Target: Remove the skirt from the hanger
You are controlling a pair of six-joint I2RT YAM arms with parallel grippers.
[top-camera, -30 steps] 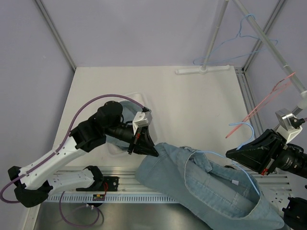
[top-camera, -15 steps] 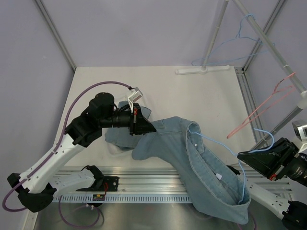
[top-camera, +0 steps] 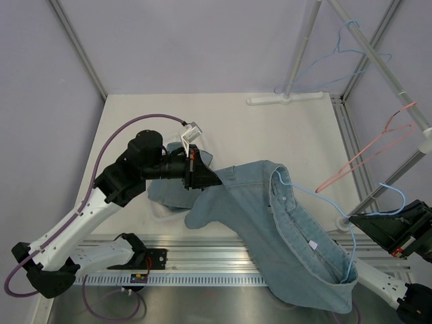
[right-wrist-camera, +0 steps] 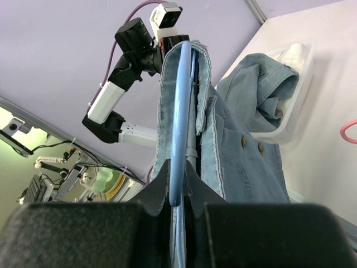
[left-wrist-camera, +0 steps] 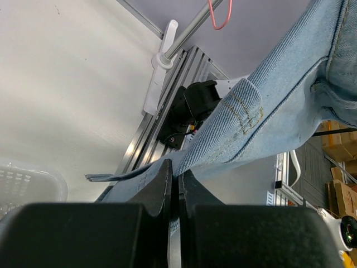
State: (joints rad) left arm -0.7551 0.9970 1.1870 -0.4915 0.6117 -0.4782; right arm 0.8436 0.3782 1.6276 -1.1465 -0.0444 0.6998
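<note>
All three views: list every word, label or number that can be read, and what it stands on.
No text can be read in any view.
Small white tag on the light blue denim skirt: too small to read.
Small black circuit board on the aluminium rail: markings too small.
Brown cardboard boxes, left wrist view: blurred, nothing legible.

The left arm [top-camera: 81, 221] has white tapered links between bulky black joint housings, a purple cable [top-camera: 150, 116] looping along it, and a white camera bracket [top-camera: 192, 133] at the wrist. The right gripper [top-camera: 352, 218] is a black wedge with small red marks [top-camera: 402, 252].
</note>
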